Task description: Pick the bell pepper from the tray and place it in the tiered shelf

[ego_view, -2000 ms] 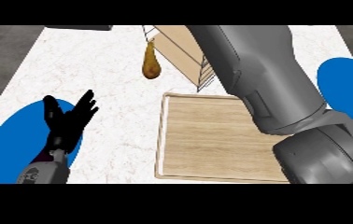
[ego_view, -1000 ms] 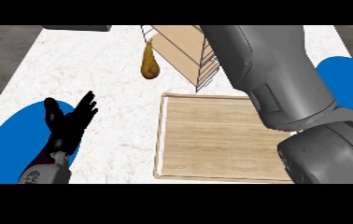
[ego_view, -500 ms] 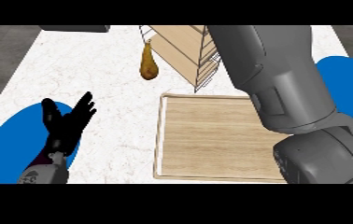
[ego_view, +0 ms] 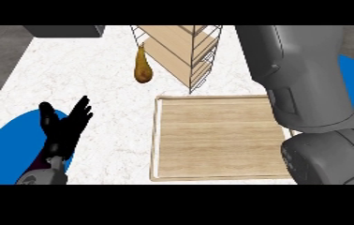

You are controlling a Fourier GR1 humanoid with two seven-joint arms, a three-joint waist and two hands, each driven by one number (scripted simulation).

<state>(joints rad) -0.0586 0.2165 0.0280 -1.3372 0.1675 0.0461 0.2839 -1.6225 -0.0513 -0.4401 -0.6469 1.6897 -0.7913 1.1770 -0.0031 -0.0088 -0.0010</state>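
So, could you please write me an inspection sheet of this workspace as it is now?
Surface: white marbled counter.
Job's things: wooden tray lies flat, nothing on the part that shows; tiered shelf of wood and wire stands behind it; bell pepper not visible.
Clutter: brownish pear-shaped item left of the shelf.
Hands: left hand open, resting at lower left; right hand not visible, only the grey right forearm across the right side.
Cables: nothing seen.
Surroundings: blue shapes at both side edges; dark grey block at upper left.
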